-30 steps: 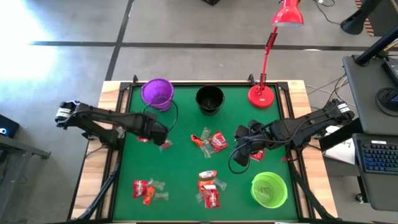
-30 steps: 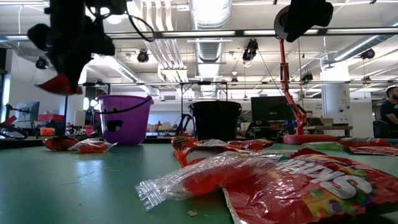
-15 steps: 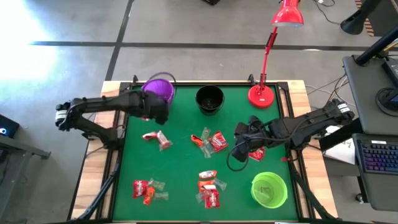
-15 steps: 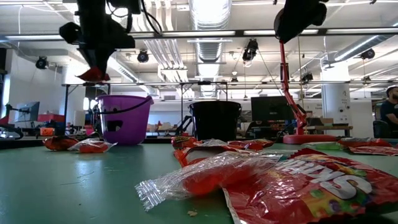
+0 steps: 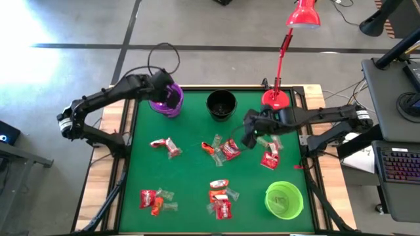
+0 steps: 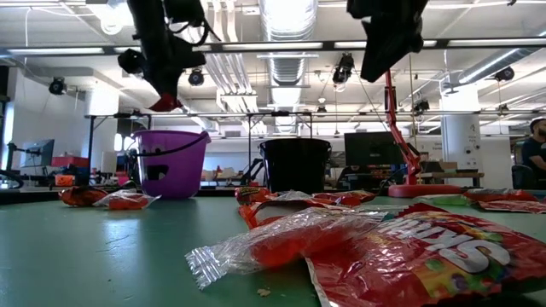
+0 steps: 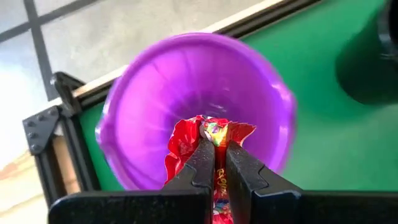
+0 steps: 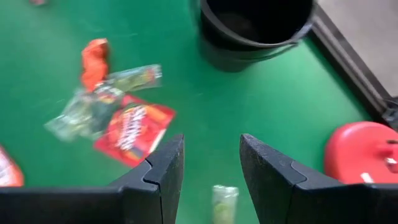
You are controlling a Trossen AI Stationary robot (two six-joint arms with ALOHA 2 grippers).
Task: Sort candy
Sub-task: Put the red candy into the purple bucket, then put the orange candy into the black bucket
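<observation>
A red candy (image 7: 212, 138), pinched in the closed left claw (image 7: 214, 163), has been carried from mid-table to above the purple cup (image 7: 193, 106), release seemingly being next, while the open, empty right claw (image 8: 208, 158) has been brought toward the black cup and the red lamp.

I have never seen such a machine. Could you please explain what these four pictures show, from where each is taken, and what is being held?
Two dark robot arms work at a green table. One camera looks straight down, one sits at table height, and one rides on each wrist. On the table lie small wrapped candies, a purple cup, a black cup, a green cup and a red desk lamp. The left gripper is shut on a red-wrapped candy above the purple cup. The right gripper is open and empty, above the table near the black cup.
</observation>
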